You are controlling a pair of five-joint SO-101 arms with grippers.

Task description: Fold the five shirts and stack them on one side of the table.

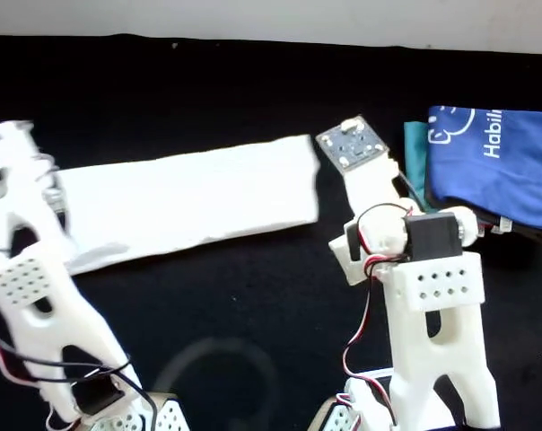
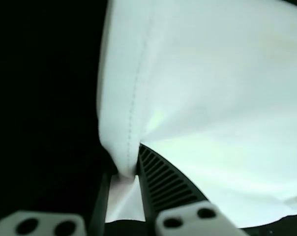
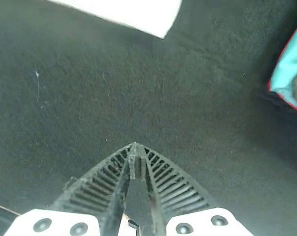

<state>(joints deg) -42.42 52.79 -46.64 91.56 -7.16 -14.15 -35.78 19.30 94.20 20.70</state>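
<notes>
On the black worktop, a white shirt lies folded into a long strip.
Left fingers pinch the white shirt's edge at the strip's left end. Right fingers are pressed together, holding nothing, near a blue shirt topping a pile at the right side.

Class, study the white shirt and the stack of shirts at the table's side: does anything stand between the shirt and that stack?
Yes. The right arm stands between the white shirt and the stack, with its shut right gripper over the bare black table. No loose object lies in that gap.
</notes>
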